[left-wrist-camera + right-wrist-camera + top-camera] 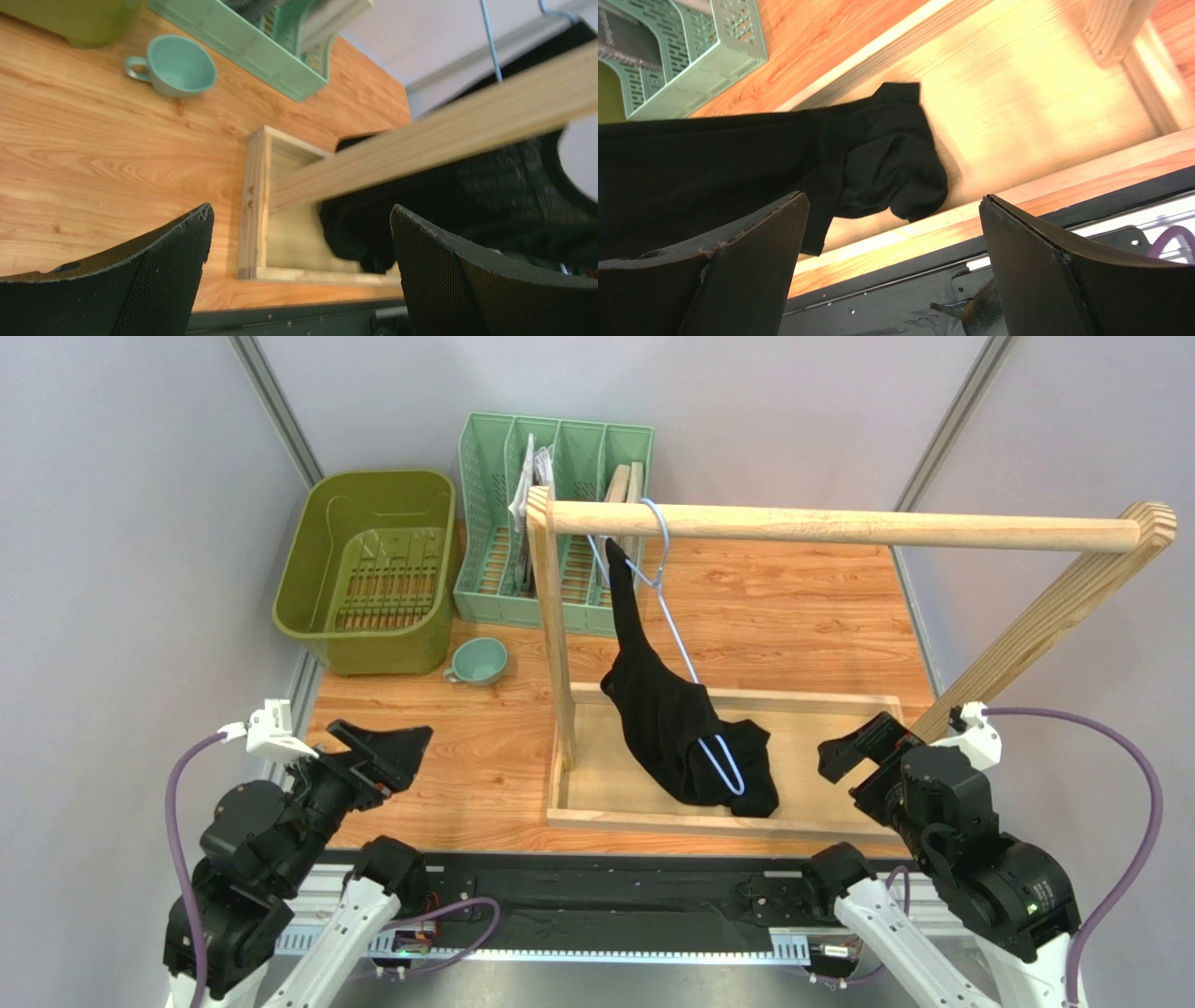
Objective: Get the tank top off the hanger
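Note:
The black tank top (673, 721) hangs on the light-blue wire hanger (683, 651), whose hook is over the wooden rail (842, 525) near its left end. The garment's lower part rests bunched in the rack's base frame (659, 819). It shows in the left wrist view (449, 203) and the right wrist view (808, 164). My left gripper (393, 749) is open and empty, left of the rack. My right gripper (859, 749) is open and empty, right of the garment.
An olive-green basket (368, 574), a mint file rack (554, 511) and a teal cup (477, 662) stand at the back left. The rack's upright post (551, 644) and slanted right leg (1052, 616) flank the garment.

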Tool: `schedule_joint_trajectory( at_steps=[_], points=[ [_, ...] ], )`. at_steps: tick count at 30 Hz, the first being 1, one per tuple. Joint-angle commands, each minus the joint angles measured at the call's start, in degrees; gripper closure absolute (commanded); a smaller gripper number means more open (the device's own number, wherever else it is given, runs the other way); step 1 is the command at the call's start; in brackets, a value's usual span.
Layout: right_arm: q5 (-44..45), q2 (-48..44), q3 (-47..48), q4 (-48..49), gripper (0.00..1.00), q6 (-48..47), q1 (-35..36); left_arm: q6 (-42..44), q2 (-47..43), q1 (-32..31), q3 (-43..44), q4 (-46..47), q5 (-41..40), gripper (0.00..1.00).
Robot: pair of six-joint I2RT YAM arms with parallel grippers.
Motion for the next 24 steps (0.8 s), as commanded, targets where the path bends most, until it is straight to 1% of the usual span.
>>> schedule_joint_trajectory(
  at_steps=[1,2,3,5,6,8,9,12,13,14,15,16,18,19,20,22,23,24],
  points=[
    [5.03,4.2,3.74,-4.04,0.0,-1.62,0.32,7.58,-1.52,-0.05,4.21,-3.2,12.49,0.01],
    [4.86,5.08,5.49,-4.39,0.0,-2.14,0.24,8.63,-2.22,-0.05,4.57,-4.86,12.94,0.01],
    [2.86,5.79,6.29,-3.7,0.0,-5.54,0.32,8.12,-3.8,-0.13,4.92,-5.48,10.68,0.01],
    [-1.62,7.55,8.22,-0.89,0.0,-10.03,0.33,8.55,-5.91,-0.13,5.01,-5.67,9.96,0.01],
    [-6.08,8.08,8.76,-0.01,0.0,-13.8,0.24,9.34,-6.97,-0.13,4.49,-5.23,9.87,0.01],
    [-11.11,8.87,9.37,2.45,0.0,-17.15,0.32,9.87,-9.17,-0.05,4.31,-4.53,10.92,0.01],
    [-18.45,8.7,9.38,3.76,0.0,-20.83,0.24,10.4,-9.09,-0.05,4.74,-4.7,12.23,0.01],
    [-30.78,4.58,8.41,11.58,0.0,-22.71,0.32,11.63,-7.25,-0.05,6.06,-6.19,14.69,0.01],
    [-32.82,3.26,8.76,15.52,0.0,-23.06,0.24,11.98,-6.72,-0.05,6.5,-7.06,15.31,0.01],
    [-36.76,1.33,9.2,17.64,0.0,-23.5,0.15,12.33,-6.19,-0.13,6.77,-7.42,15.75,0.01],
    [-38.8,0.7,10.51,19.49,0.0,-24.11,0.24,12.77,-5.4,-0.05,7.2,-7.77,16.63,0.01],
    [-40.91,0.35,11.13,23.69,0.0,-24.55,0.24,13.3,-5.13,-0.13,7.38,-7.95,16.99,0.01],
    [-46.36,2.27,13.58,26.27,0.0,-25.08,0.24,13.74,-4.69,-0.05,7.47,-7.95,18.74,0.01],
    [-48.38,3.59,16.73,27.15,0.0,-26.04,0.32,14.09,-4.43,-0.13,7.3,-7.43,19.53,0.01],
    [-52.23,5.34,18.76,27.42,0.0,-26.49,0.33,14.27,-4.34,-0.13,7.03,-7.25,20.23,0.01],
    [-55.85,10.0,23.06,28.21,0.0,-27.01,0.24,14.45,-4.17,-0.05,6.59,-6.29,22.61,0.01],
    [-60.22,11.67,24.3,28.39,0.0,-27.45,0.24,14.53,-4.16,-0.13,6.16,-6.02,23.31,0.01],
    [-62.44,15.25,25.45,28.56,0.01,-27.63,0.24,14.45,-4.08,-0.05,5.8,-5.67,24.8,0.01]
  ],
)
